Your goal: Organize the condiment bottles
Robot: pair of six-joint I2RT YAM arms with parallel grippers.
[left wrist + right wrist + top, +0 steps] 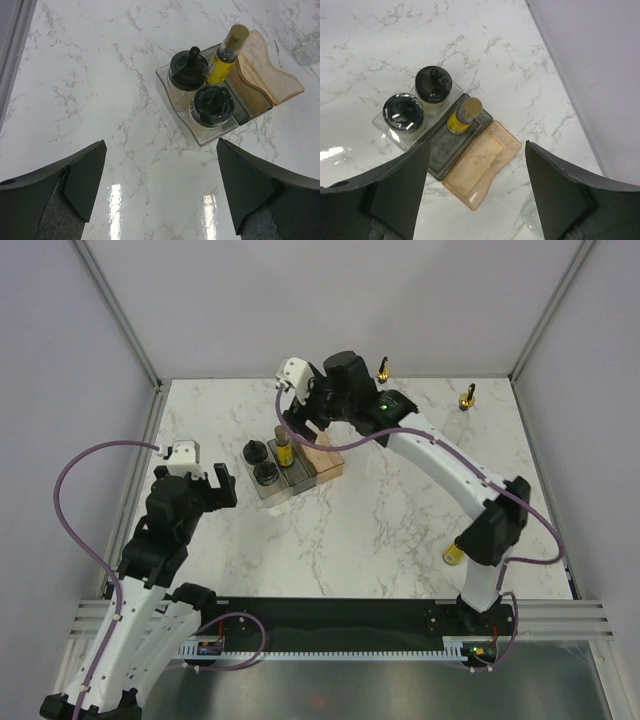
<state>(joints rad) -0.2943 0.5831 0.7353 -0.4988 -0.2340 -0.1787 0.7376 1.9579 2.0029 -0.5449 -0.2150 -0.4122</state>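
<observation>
Marble tabletop [400, 510]. The left gripper [161, 141] and right gripper [476, 145] hover, fingers spread, holding nothing. Two tall bottles [467, 397] stand at the far edge. A clear bin [176, 111] holds two jars [433, 84]; the grey bin [447, 150] beside it holds one yellow bottle [462, 116]. A second yellow bottle [453, 554] stands by the right arm [480, 530]: likely light and slick, so pinch its body.

Obscured: small yellow bottle [452, 555] near right edge of surface [380, 530], partly behind right arm [440, 455]; orange bin [326, 463], far end under same arm. Cut by frame edge, unidentifiable: clear glass object [309, 46].
</observation>
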